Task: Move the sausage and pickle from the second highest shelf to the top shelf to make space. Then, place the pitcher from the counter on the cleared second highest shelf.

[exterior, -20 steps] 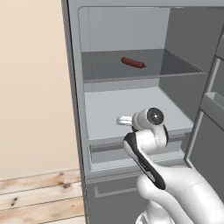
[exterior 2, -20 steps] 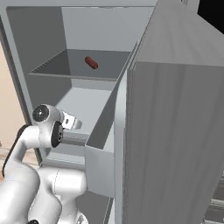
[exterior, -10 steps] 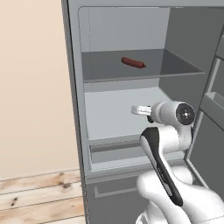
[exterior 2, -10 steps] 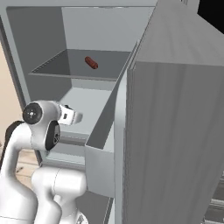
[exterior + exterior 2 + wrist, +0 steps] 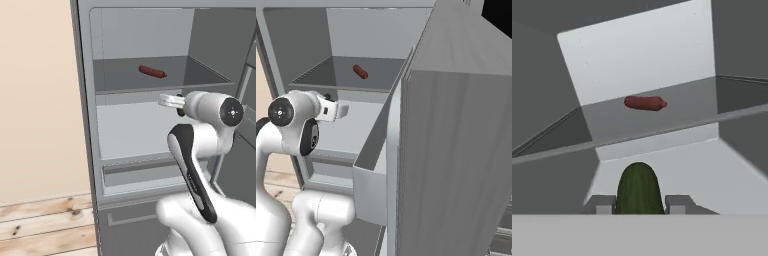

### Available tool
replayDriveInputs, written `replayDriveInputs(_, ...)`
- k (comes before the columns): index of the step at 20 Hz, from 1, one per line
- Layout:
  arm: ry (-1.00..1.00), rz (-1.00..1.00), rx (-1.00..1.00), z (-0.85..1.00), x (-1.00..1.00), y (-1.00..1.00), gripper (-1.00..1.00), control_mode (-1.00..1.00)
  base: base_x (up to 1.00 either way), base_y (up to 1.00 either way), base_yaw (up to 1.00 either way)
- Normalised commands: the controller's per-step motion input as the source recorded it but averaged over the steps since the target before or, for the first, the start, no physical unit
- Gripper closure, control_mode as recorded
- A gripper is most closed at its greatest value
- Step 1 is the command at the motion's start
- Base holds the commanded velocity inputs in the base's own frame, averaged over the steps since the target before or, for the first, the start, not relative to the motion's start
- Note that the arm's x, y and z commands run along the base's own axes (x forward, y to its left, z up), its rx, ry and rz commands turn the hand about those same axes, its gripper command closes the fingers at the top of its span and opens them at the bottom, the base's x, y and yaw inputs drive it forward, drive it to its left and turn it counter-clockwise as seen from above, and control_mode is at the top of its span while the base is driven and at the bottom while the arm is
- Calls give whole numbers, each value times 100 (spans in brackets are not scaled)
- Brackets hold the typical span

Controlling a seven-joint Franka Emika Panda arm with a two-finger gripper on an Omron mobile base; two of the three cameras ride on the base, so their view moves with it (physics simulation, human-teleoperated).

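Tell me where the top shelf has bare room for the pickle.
The top shelf is bare left of the sausage, toward the fridge wall, and along its front edge. The right side also looks open. The gripper holds the pickle just below that edge; only the sausage's spot is taken.

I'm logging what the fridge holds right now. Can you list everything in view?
sausage: one, dark red-brown, lying on the top shelf
pickle: one, dark green, held between the fingertips in front of the fridge opening
second highest shelf: one, pale whitish-grey, below the top shelf
fridge door: one, grey, swung open at right
wood floor: pale planks, lower left
gripper: one, shut on the pickle
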Motion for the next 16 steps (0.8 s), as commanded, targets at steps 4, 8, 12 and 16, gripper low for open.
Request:
replayDriveInputs(4,0,0,0,99,0,-12,100,-100,0,0,0)
replayDriveInputs(8,0,0,0,77,0,-9,100,-100,0,0,0)
replayDriveInputs(12,-1,0,0,3,12,-4,100,-100,0,0,0)
replayDriveInputs(16,-3,0,0,-17,23,-1,100,-100,0,0,0)
